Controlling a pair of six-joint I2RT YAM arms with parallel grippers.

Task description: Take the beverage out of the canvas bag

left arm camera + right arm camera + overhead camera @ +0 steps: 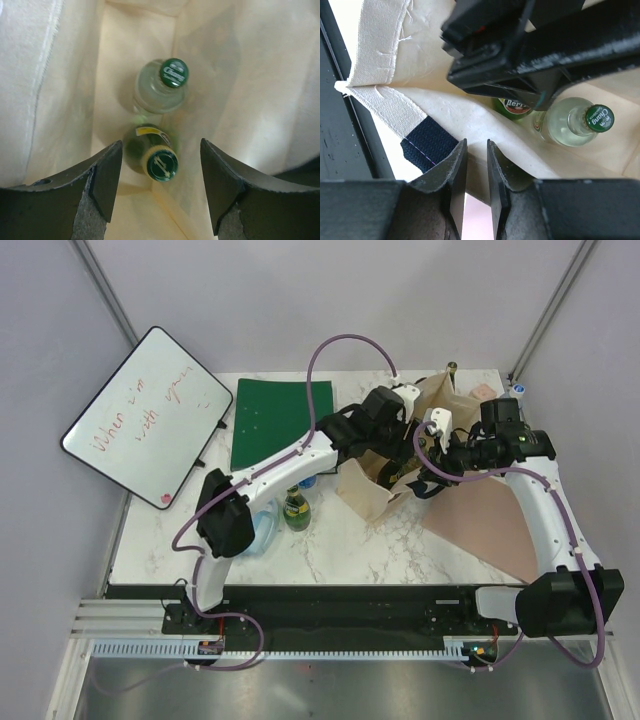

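Reaching into the canvas bag (365,490) at mid-table, grab step not done yet. My right gripper (476,145) has its jaws nearly closed by the bag wall, holding nothing. My left gripper (160,145) hangs inside, jaws wide, over the dark green bottle (159,162). A clear bottle (165,85) stands at its 12 o'clock. Next, I reckon: drop straight down, close on the neck.

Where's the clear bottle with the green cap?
Left wrist view: the clear bottle stands inside the canvas bag, centre frame, just beyond the dark green bottle.
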